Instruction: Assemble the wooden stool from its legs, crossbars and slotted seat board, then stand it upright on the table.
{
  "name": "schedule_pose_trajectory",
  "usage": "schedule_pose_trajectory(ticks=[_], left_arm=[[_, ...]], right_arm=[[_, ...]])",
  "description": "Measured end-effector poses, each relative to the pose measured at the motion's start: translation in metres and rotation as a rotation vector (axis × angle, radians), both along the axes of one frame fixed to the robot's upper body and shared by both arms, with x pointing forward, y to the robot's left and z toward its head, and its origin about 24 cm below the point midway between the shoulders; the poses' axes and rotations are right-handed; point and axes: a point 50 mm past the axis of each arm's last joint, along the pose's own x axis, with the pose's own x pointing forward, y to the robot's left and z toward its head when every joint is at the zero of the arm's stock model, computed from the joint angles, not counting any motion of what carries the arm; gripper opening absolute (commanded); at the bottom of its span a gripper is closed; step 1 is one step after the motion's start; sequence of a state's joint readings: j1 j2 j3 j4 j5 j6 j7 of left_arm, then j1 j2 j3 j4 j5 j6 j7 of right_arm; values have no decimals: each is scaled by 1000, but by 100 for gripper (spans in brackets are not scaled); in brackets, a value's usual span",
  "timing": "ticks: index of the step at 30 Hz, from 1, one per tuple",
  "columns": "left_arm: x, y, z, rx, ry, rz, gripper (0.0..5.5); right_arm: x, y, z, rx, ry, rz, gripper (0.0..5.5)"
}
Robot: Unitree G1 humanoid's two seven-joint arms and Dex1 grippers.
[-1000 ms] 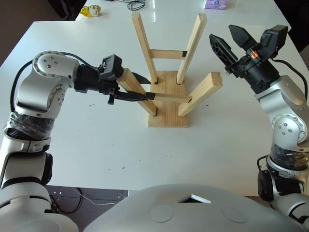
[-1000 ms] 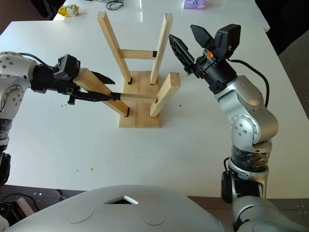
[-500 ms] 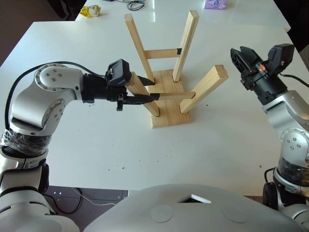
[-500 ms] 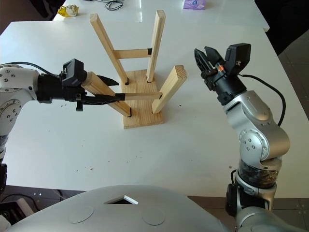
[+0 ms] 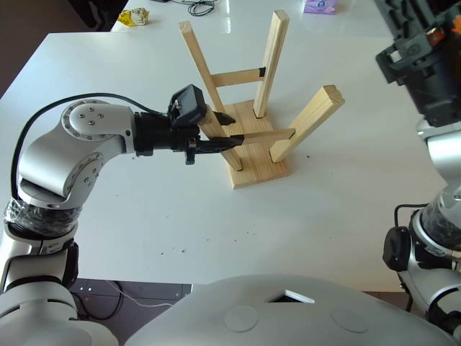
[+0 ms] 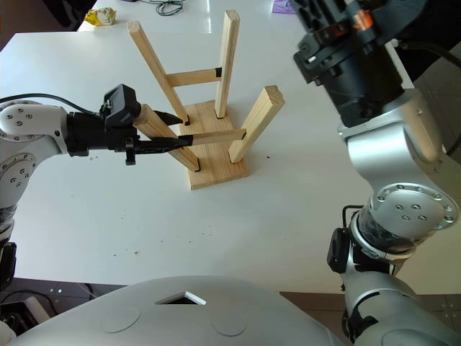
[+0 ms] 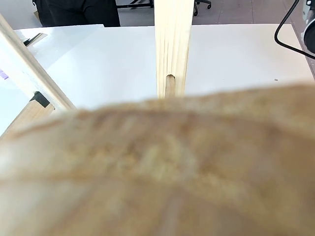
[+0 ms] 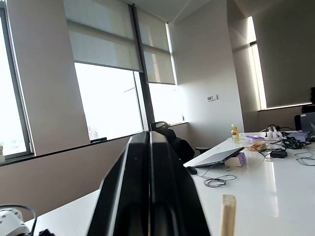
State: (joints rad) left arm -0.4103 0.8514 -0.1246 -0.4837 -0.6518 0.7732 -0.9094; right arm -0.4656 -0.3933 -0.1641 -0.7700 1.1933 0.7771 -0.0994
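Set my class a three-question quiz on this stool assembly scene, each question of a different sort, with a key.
1. Fill in: the stool has ____ legs pointing upward.
2. What does the left end effector grip? A) a crossbar B) a leg C) the seat board
3. True or false: the right end effector holds a crossbar.
Key: 1 four; 2 B; 3 false, it is shut on nothing.

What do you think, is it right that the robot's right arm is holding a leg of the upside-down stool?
Not quite: it is the left arm, not the right. The left gripper has its jaws shut on a leg of the upside-down stool. The left eye view shows it.
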Motion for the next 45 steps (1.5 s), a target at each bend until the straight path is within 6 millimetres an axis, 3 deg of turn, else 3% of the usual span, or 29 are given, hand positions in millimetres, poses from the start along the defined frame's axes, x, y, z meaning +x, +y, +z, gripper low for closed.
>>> schedule_pose_trajectory(ticks=[5,18,24,31,33,36,37,45], left_arm=[[0,-6,-1,-1,-5,5,204],[-1,-19,-3,-11,-20,78,204],[-2,-21,-4,-13,-20,91,204],[3,-25,-2,1,-18,83,204],[4,-27,-2,5,-15,77,204],[7,-29,-1,7,-10,73,204],[8,-29,-1,10,-8,74,204],[9,-30,-1,17,-4,72,204]], right_arm=[[8,34,-39,-184,119,1,0],[1,39,-121,-494,299,-86,0],[6,36,-119,-506,271,-121,0],[20,26,-53,-224,68,-176,0],[19,28,-68,-321,103,-162,0],[10,27,-126,-537,285,-120,0],[6,28,-132,-552,283,-119,0],[4,33,-130,-526,272,-104,0]])
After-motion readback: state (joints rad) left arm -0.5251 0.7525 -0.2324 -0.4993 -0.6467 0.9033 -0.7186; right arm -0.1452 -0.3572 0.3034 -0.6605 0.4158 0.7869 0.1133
